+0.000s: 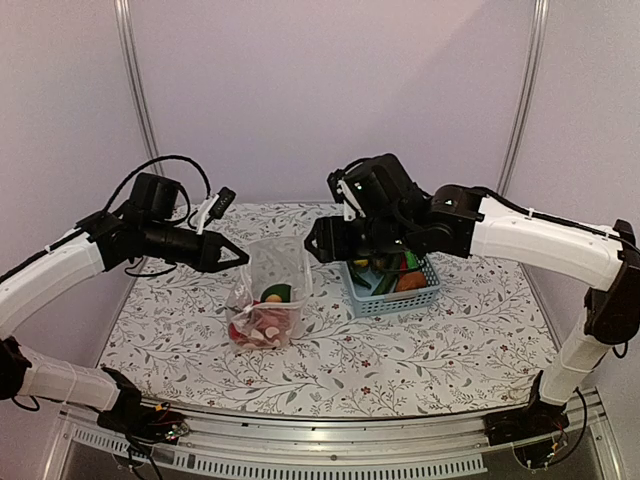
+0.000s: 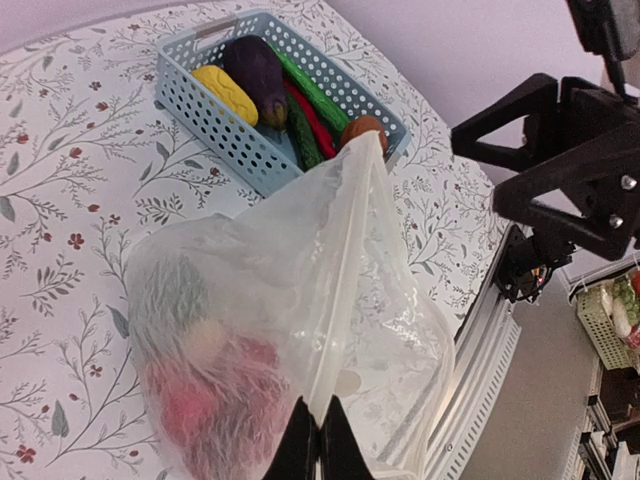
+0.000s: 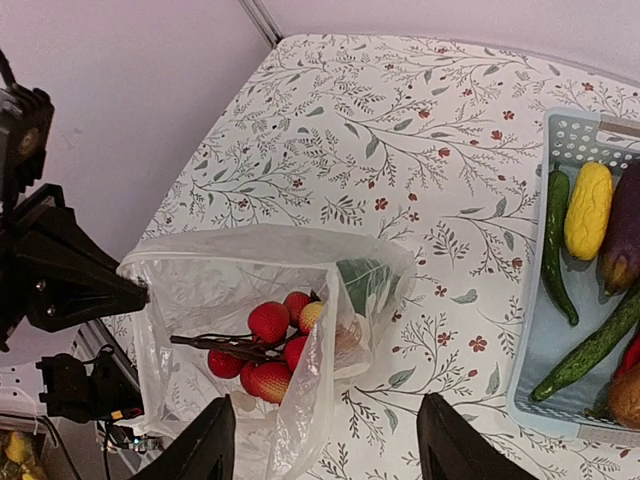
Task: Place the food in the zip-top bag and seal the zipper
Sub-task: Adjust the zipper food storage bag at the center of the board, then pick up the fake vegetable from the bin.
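Note:
The zip-top bag stands on the table with its mouth open upward. My left gripper is shut on the bag's mouth edge at the zipper and holds it up. Red round food on a dark twig lies inside the bag, next to a green piece. My right gripper hangs open to the right of the bag with nothing between its fingers. A yellow piece, green cucumbers, a purple eggplant, a red chili and a brown potato lie in the basket.
The light-blue slotted basket sits on the floral tablecloth just right of the bag, under the right arm. The table's metal front rail runs along the near edge. Walls enclose the back and both sides.

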Controlling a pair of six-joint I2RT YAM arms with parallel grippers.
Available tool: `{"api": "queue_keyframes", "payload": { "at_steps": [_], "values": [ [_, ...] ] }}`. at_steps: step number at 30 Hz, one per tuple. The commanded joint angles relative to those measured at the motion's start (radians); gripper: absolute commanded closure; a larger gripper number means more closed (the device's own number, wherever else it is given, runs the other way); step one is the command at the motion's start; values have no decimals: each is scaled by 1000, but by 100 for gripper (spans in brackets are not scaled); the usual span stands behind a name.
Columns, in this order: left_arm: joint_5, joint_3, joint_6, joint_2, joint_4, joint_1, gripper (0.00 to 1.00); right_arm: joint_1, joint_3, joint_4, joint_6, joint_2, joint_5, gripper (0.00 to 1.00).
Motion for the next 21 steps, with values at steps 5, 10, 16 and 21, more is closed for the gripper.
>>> {"api": "queue_keyframes", "payload": {
  "at_steps": [5, 10, 16, 21],
  "values": [
    [-19, -19, -18, -14, 25, 39, 100, -41, -75, -162, -28, -140, 166, 36],
    [-22, -23, -19, -14, 24, 44, 100, -111, -123, -227, -8, -141, 193, 36],
    [-26, -24, -22, -15, 23, 47, 100, -184, -211, -263, 61, -100, 274, 35],
    [-20, -25, -24, -13, 25, 47, 100, -205, -243, -263, 126, -34, 347, 25]
  ]
}}
